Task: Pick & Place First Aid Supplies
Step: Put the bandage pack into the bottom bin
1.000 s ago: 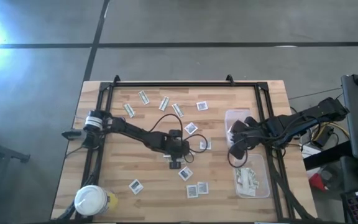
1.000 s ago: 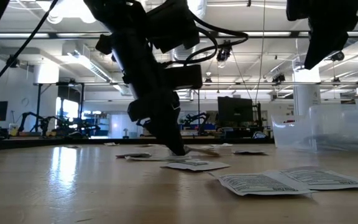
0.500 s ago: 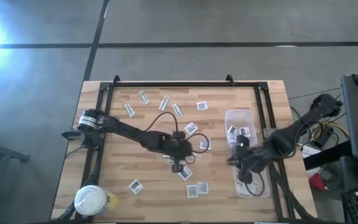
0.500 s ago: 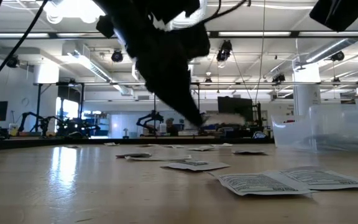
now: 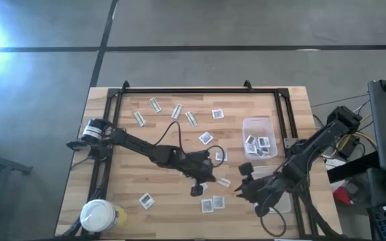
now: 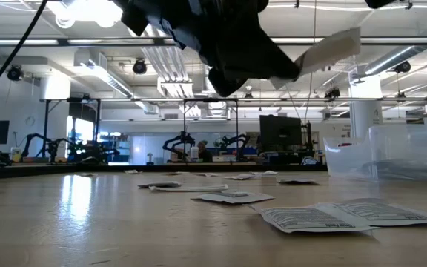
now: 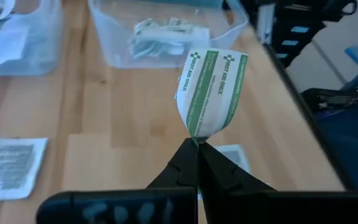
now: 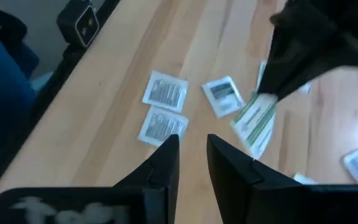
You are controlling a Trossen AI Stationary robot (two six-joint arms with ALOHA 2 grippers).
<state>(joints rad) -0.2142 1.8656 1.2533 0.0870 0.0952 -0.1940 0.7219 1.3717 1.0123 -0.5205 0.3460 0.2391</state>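
Wooden counter (image 5: 112, 194) noted. Left claw (image 7: 196, 144) is clamped shut on a green-and-white strip (image 7: 210, 90), lifted at centre; transport is judged underway. Tub (image 7: 166, 37) lies toward four o'clock. Right claw (image 8: 192, 144) is parted, empty.

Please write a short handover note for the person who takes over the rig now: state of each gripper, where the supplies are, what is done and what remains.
Left gripper: jaws shut on a green-and-white strip, lifted above the table.
Right gripper: jaws open, empty, near the table's front right.
Done: some packets lie in two clear tubs, one with square white packets, the other with strips.
Left: strips at the back and square packets at the front are loose on the table.
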